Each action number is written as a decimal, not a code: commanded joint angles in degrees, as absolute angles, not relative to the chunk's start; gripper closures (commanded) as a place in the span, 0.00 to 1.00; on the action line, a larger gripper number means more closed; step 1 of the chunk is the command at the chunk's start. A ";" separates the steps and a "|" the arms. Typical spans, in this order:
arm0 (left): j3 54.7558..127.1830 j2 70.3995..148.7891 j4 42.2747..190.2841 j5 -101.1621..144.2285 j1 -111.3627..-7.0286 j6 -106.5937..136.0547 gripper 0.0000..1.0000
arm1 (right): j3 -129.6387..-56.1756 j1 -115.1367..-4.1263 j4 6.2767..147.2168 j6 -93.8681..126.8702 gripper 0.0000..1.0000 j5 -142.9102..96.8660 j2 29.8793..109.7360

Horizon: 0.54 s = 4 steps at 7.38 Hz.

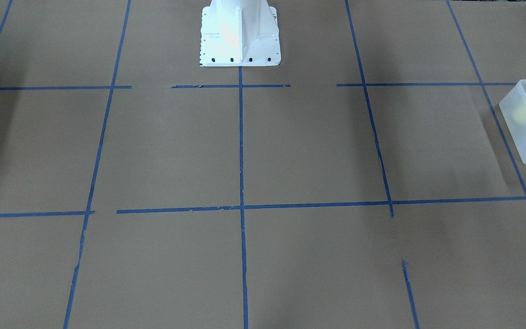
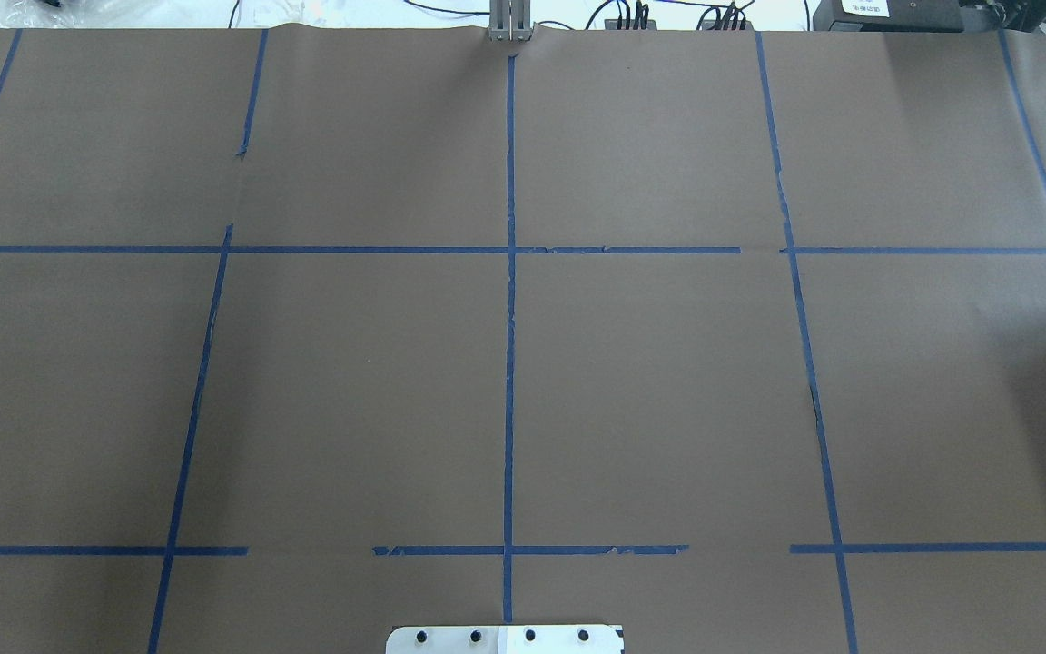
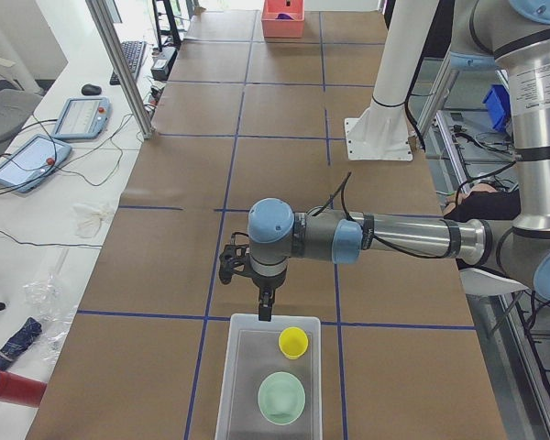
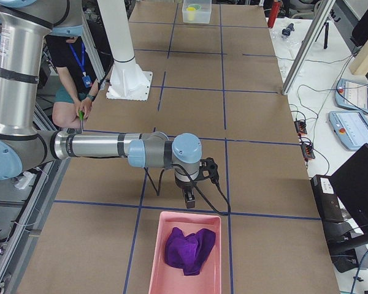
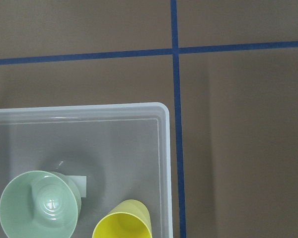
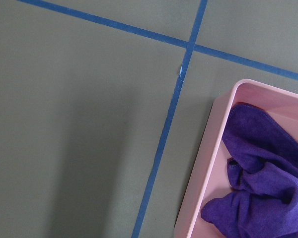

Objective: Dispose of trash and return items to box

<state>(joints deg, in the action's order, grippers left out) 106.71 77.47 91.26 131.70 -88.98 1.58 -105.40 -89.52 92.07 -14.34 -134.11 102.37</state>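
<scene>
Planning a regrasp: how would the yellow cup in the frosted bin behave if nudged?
The yellow cup looks like thin plastic, so it is probably light and easily shoved. It seems to stand upright in the bin, and a nudge would likely slide it or tip it over.

Bright, even light; soft shadows, sharp focus.

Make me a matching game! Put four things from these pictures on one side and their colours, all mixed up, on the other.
Things:
1. cup
2. bowl
3. cloth
4. tray that holds the cloth

Colours:
A. purple
B. pink
C. yellow
D. pale green

Pairs: 1-C, 2-D, 3-A, 4-B
</scene>
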 commanded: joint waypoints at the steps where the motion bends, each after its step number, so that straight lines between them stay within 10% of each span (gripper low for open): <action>1: 106.70 77.52 91.32 131.66 -89.03 1.58 0.00 | -105.38 -89.47 92.20 -14.33 0.00 -134.38 102.39; 4: 106.96 77.43 91.32 131.75 -89.03 1.58 0.00 | -105.21 -89.30 92.20 -14.33 0.00 -134.38 102.22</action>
<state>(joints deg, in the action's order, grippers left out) 106.92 77.44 91.32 131.72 -89.08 1.58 -105.25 -89.38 92.19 -14.33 -134.38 102.29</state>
